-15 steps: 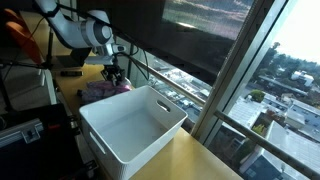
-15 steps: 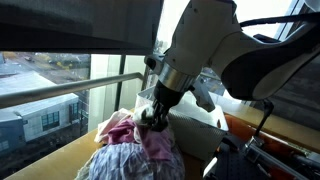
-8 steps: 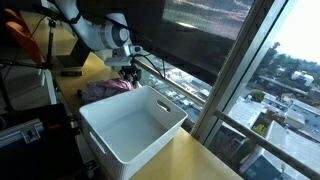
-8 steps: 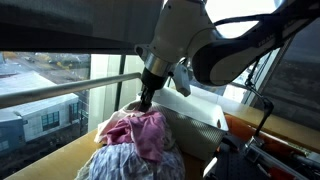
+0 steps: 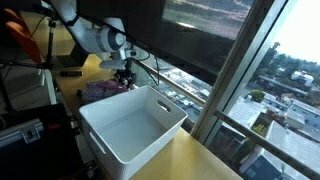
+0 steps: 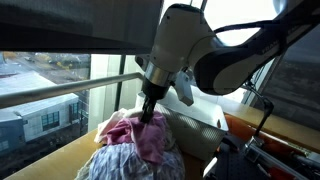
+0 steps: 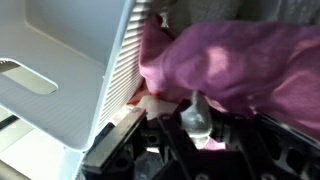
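Item inspected: a heap of clothing on the desk (image 5: 195, 160), lying against the outer wall of the white bin (image 5: 150, 135), on the side of the bin next to the one facing the window.

The claw (image 6: 148, 117) stands pointing down into the top of the heap. Its fingers are drawn together on a bit of pale grey-white cloth (image 6: 152, 140). In the wrist view a pink cloth (image 7: 240, 70) bunches around one fingertip (image 7: 197, 115), with the bin's ribbed wall (image 7: 110, 60) just beside it. A paler patterned garment (image 6: 115, 162) lies under and in front of the pink one, on the side away from the bin. The bin itself holds nothing that can be seen.

Risks, as judged from this position:
- The grip looks shallow (only a small pinch of fabric shows at the fingertip), so the cloth could slip out under its own weight if lifted.
- The pink cloth overlaps the patterned garment, and could be dragged up along with the gripped cloth.
- The claw is close to the bin wall, so a sideways move could knock or shift the bin.
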`<state>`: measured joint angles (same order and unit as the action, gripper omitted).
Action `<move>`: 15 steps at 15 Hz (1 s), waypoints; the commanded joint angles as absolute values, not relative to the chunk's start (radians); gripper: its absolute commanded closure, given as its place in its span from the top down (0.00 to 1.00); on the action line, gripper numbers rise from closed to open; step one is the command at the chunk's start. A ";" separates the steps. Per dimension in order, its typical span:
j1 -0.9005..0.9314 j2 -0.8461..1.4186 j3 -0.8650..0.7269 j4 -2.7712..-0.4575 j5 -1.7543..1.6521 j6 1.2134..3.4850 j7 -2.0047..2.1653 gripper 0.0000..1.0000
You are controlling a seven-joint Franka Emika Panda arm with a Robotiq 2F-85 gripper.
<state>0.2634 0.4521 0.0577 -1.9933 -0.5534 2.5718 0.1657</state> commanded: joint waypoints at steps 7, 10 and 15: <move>0.328 0.220 0.096 -2.213 -0.527 2.519 0.227 0.03; 0.320 0.215 0.102 -2.266 -0.529 2.521 0.249 0.03; 0.323 0.235 0.107 -2.318 -0.518 2.519 0.283 0.36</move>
<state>0.3294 0.2430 0.0927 -2.2953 -0.5390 2.5330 0.2666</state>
